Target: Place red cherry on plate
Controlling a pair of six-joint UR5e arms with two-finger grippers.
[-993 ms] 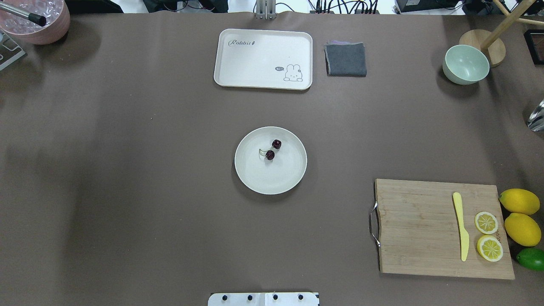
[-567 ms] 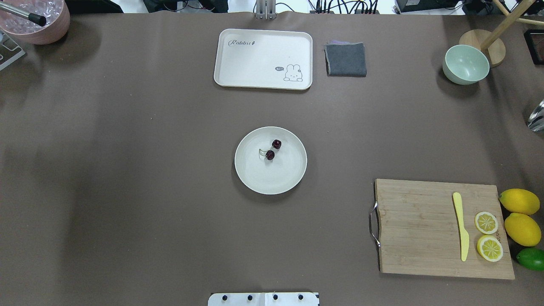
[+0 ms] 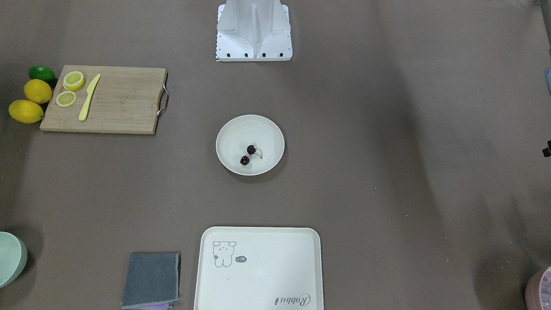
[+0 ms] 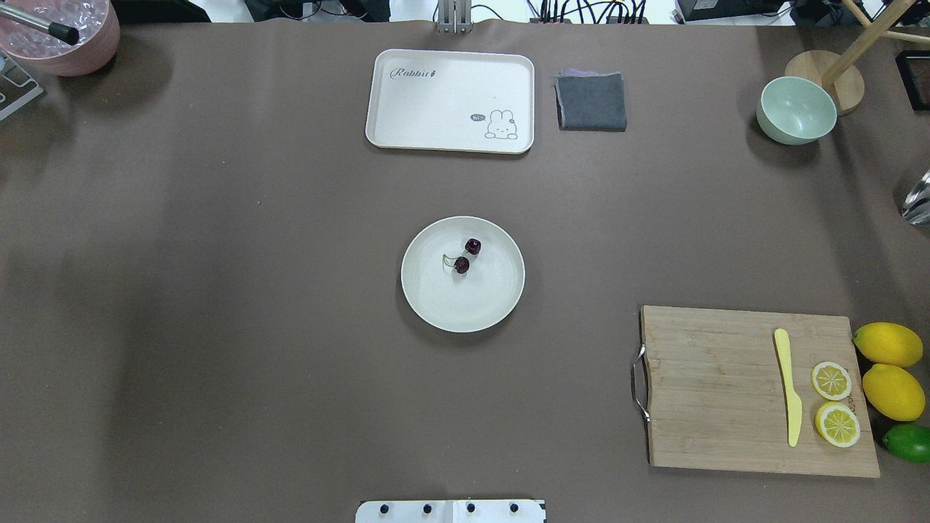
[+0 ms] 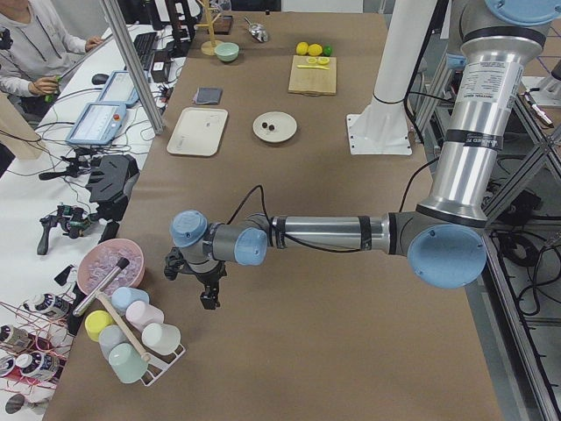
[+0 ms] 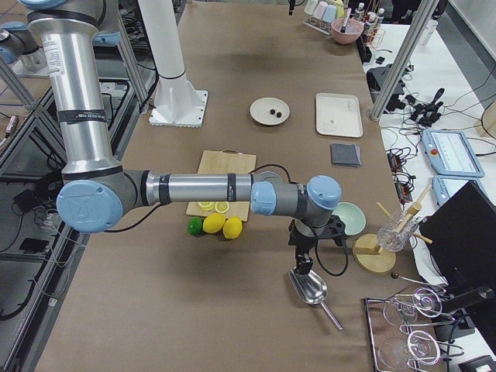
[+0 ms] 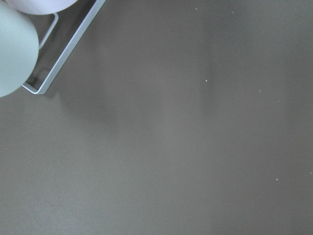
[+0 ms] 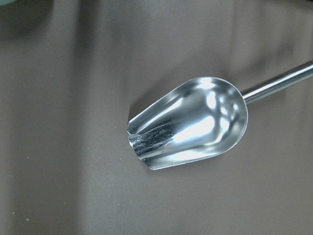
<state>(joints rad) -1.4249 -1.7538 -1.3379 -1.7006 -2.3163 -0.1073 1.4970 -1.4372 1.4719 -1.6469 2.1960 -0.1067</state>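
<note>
Jaws, left and right, hang at opposite ends of the desk (image 4: pixel 218 305); wide or narrow, I cannot tell. Mid-desk, the red cherry (image 4: pixel 466 256) lies on the plate (image 4: pixel 443 309). It looks light, glossy and prone to rolling, so it is best pinched at the joined stems.

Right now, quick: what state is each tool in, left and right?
Left tool: cannot be told; seen only in the left side view.
Right tool: cannot be told; seen only in the right side view, over a metal scoop.
</note>
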